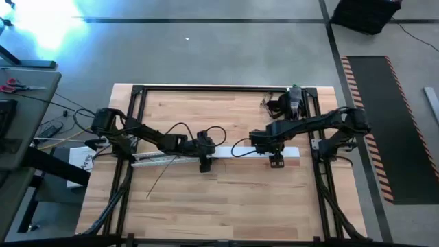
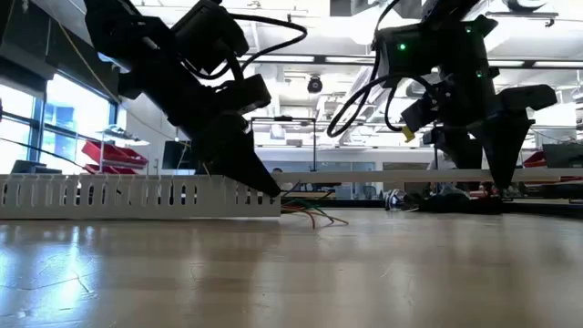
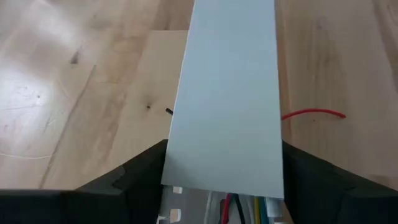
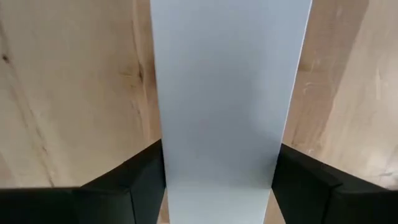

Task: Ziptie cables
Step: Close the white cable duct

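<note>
The cables [image 3: 242, 205], red, green, yellow and dark wires, lie in the end of the white slotted channel [image 2: 137, 195]. Their loose ends [image 2: 314, 215] spill onto the table, and one red end [image 3: 314, 113] shows beside the flat white cover strip [image 1: 250, 152]. The strip runs left to right across the table's middle. My left gripper [image 1: 204, 163] is shut on its left end, over the channel's end. My right gripper [image 1: 276, 161] is shut on it near its right end. My left gripper holds the cover strip across its width, one finger [image 3: 140, 173] on each long edge [image 3: 168, 168], close to the strip's left end. The fingers slant down from the table's left. That end sits over the channel's open end and the cables. My right gripper grips the cover strip the same way, with a finger [image 4: 311, 177] against each long edge [image 4: 163, 171], near the strip's right end. The fingers point down. Whether the strip is clear of the table here, I cannot tell.
A black frame [image 1: 206, 89] borders the table. A dark device [image 1: 291, 103] sits at the far right corner. A thin loose wire [image 1: 159, 180] lies near the channel. A white box [image 1: 82, 159] and a side table with scissors [image 1: 10, 86] stand off to the left.
</note>
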Robot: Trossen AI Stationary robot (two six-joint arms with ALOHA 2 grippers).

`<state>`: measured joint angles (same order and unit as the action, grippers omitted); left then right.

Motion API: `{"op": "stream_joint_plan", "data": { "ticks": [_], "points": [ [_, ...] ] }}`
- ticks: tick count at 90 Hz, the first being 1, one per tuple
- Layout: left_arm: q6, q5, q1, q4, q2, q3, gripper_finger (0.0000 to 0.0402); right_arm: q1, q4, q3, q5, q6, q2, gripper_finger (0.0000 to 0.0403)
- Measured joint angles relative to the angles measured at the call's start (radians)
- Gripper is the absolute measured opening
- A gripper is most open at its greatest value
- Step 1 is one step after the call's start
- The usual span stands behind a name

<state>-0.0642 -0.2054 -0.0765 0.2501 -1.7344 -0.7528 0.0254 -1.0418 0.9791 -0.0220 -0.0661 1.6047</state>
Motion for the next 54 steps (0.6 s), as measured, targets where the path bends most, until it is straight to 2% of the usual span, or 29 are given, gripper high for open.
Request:
{"op": "stream_joint_plan", "data": {
  "ticks": [18, 54],
  "points": [
    [-0.014, 0.014, 0.0, 0.001, 0.0, 0.0, 0.0237, 0.0, -0.001, 0.0, 0.048, -0.032, 0.0, 0.0232],
    [-0.035, 0.02, -0.001, -0.019, 0.0, 0.0, 0.0217, 0.0, 0.02, 0.0, 0.049, -0.049, 0.0, 0.0232]
  ]
}}
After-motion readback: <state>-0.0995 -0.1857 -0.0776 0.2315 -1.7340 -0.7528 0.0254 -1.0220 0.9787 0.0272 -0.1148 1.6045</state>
